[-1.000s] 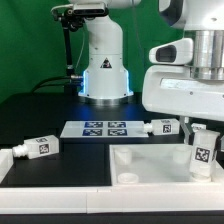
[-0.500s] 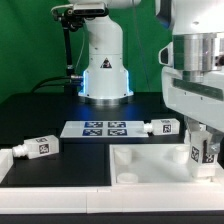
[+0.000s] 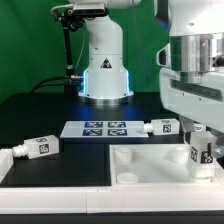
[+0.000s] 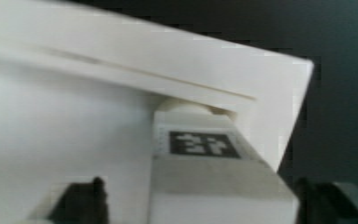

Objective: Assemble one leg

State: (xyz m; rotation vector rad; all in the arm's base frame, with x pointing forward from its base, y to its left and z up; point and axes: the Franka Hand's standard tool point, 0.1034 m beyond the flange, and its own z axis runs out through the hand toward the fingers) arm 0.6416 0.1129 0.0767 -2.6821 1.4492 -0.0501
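One leg [image 3: 201, 152] stands upright in the near corner of the large white frame [image 3: 150, 165], at the exterior view's right; a black-and-white tag shows on its side. My gripper [image 3: 202, 138] hangs right over it. In the wrist view the leg [image 4: 206, 143] rises between my gripper [image 4: 202, 205], with a dark finger [image 4: 87, 200] on one side and the other [image 4: 318, 200] opposite, both a little apart from the leg. The gripper is open. A second leg [image 3: 160, 127] lies by the marker board, and a third [image 3: 30, 148] lies at the exterior view's left.
The marker board [image 3: 105, 128] lies flat on the black table behind the frame. The arm's white base [image 3: 103, 60] stands at the back centre. The frame's raised rim [image 4: 176, 70] runs close beside the standing leg.
Between one second ago and half a second ago the wrist turned, staying over the standing leg. Since then it has barely moved. The legs lie as before.
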